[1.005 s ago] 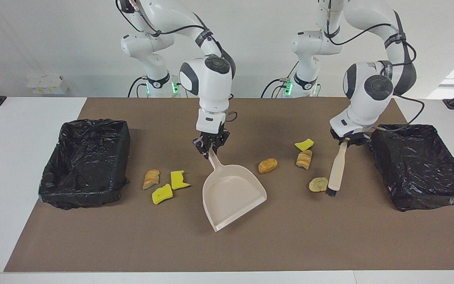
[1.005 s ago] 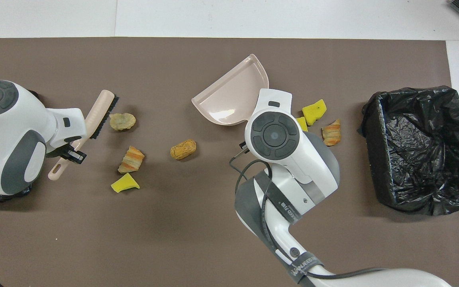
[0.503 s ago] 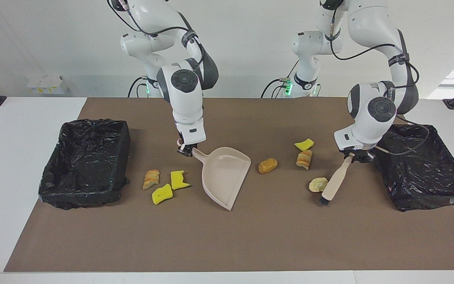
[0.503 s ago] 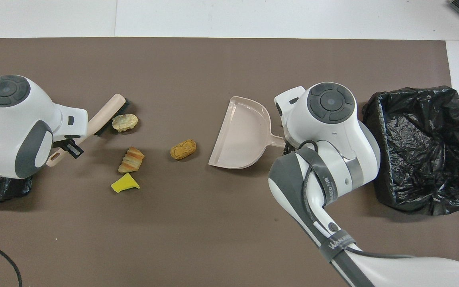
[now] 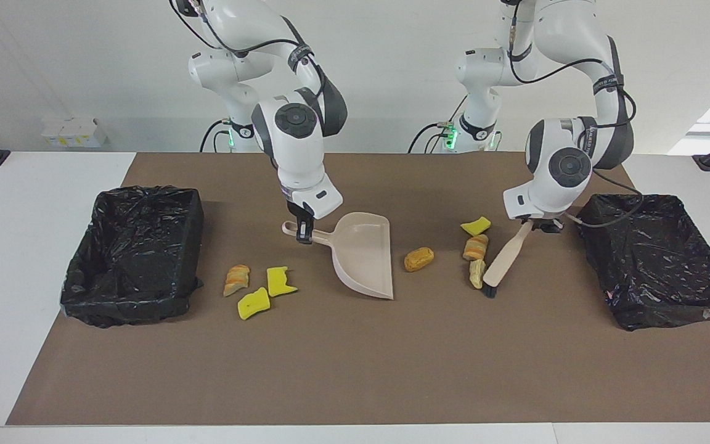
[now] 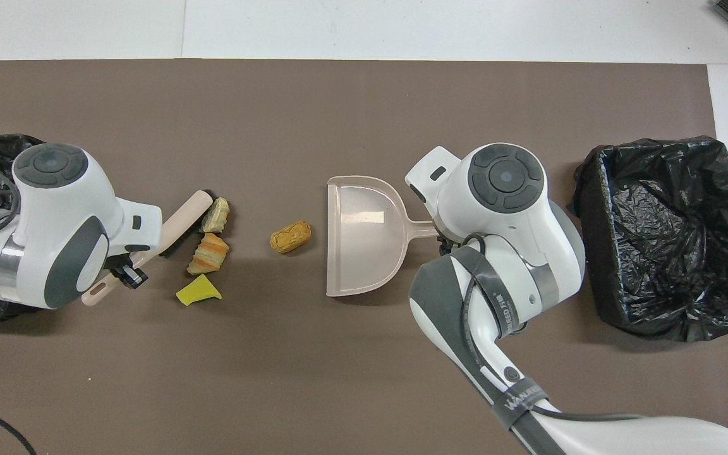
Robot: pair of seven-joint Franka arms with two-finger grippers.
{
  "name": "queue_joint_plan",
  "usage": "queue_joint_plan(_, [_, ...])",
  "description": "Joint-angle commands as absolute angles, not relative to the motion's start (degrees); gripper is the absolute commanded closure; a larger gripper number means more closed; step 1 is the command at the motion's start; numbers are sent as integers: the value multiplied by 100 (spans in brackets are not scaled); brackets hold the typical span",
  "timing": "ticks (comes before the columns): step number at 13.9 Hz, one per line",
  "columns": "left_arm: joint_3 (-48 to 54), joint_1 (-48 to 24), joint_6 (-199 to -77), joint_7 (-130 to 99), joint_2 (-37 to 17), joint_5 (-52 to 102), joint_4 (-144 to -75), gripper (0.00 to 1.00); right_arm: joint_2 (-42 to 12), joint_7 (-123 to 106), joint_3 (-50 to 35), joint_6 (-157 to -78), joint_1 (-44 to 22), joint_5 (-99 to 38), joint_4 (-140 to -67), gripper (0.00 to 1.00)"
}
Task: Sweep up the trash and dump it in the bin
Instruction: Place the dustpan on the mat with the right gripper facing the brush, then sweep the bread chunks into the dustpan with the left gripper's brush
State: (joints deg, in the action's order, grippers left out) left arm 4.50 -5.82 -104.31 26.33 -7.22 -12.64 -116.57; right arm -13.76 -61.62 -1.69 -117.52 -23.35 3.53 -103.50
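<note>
Since a second ago: dustpan (image 5: 364, 256) swung mouth-on toward trash (image 5: 419, 259); brush (image 5: 503, 259) shoved one scrap against others. Right claw (image 5: 303, 231) clamps dustpan handle, left claw (image 5: 535, 224) clamps brush. Sweeping underway; next, push scraps across worktop (image 5: 392, 357) into pan.

Seven scraps of trash are scattered on the brown mat. A tan bread-like piece (image 5: 418, 259) lies alone mid-mat. Toward the left arm's end, a yellow sponge wedge (image 5: 475, 226), an orange-striped roll (image 5: 475, 247) and a pale crust (image 5: 476, 274) are lined up. Toward the right arm's end, a striped piece (image 5: 236, 279) and two yellow sponge chunks (image 5: 280, 280) (image 5: 252, 303) are clustered.
</note>
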Motion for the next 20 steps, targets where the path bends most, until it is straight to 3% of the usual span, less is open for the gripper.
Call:
queue_joint_plan(1, [404, -905, -10257, 1918, -326, -1012, -11821, 100, -1423, -6451, -176, -11953, -2338, 457, -10441, 100])
queue_joint_plan(7, [396, -1090, -9485, -217, 438, -861, -11926, 100, -1521, -7224, -176, -12436, -2276, 466, -10617, 100])
queue_joint_plan(11, [387, -1002, -10185, -1397, 1071, -757, -13040, 100, -1573, -7172, -176, -12628, -2329, 466, -10757, 100])
queue_joint_plan(15, [387, -879, -10992, -2091, 950, -264, -13605, 100, -1644, -6997, -176, -12911, -2461, 457, -10898, 100])
queue_joint_plan(20, [413, -1351, -11609, -2021, 265, 97, -13421, 100, -1635, -6952, -176, -12902, -2452, 457, -10907, 100])
